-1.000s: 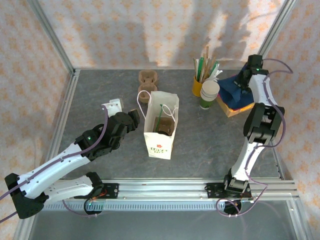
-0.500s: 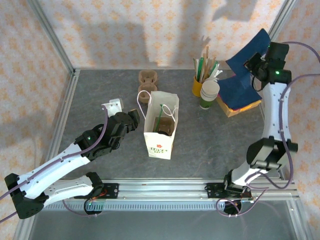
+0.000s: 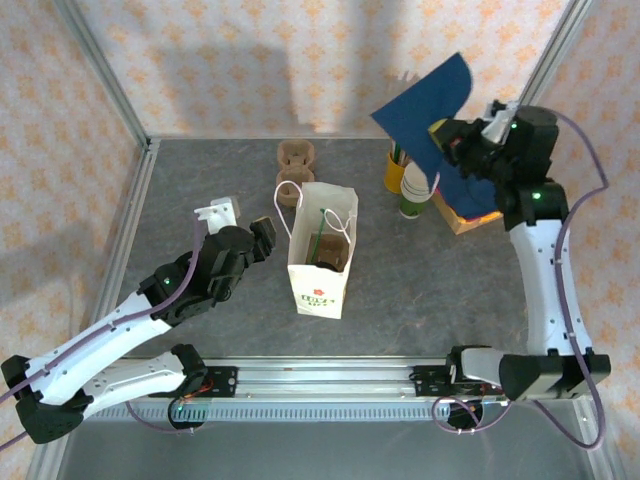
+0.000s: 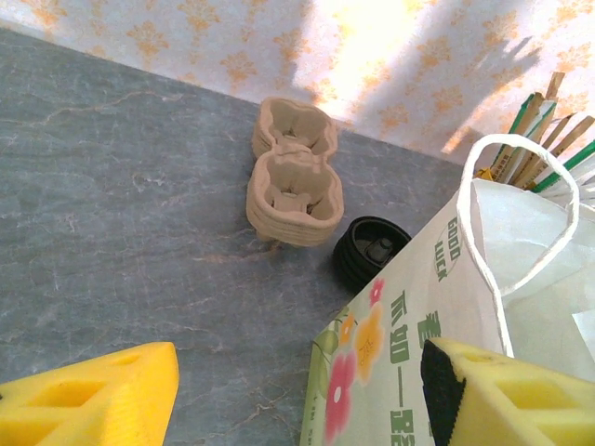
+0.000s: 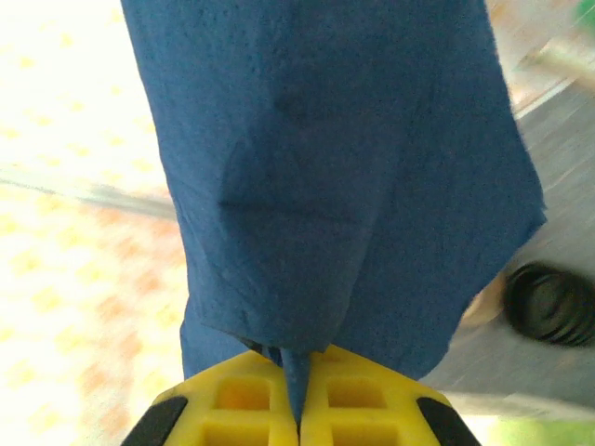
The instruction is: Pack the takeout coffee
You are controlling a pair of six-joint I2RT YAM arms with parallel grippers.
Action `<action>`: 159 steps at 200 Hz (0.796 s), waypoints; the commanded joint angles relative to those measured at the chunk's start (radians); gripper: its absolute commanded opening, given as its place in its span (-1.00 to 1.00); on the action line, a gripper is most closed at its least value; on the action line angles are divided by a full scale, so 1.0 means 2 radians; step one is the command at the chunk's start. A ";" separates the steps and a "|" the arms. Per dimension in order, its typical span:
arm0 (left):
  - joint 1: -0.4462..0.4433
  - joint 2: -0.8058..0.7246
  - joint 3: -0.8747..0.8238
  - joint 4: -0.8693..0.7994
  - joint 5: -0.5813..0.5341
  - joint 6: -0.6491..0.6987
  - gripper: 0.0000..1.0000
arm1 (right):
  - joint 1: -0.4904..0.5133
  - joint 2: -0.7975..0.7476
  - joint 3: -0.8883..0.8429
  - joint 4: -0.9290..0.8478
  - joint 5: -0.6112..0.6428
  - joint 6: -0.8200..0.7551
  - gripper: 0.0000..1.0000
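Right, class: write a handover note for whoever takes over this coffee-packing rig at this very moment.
Left gripper: open, empty, at the paper bag's left side.
Right gripper: shut on a blue napkin, held in the air near the napkin pile.
Takeout coffee: not clearly seen; a black lid lies on the table between pulp carrier and bag, no cup body visible.
Done: bag stands open; napkin in grip.
Left: probably napkin into bag; check the coffee is inside.
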 commanded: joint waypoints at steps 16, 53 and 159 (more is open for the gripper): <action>0.005 -0.011 0.000 0.007 0.015 -0.015 0.43 | 0.093 -0.040 -0.021 0.079 0.025 0.114 -1.00; 0.004 -0.010 0.000 0.011 0.021 -0.016 0.42 | 0.208 -0.054 -0.051 0.073 0.114 0.148 -1.00; 0.004 0.001 0.004 0.017 0.026 -0.012 0.42 | 0.427 0.034 -0.019 -0.081 0.357 0.114 -1.00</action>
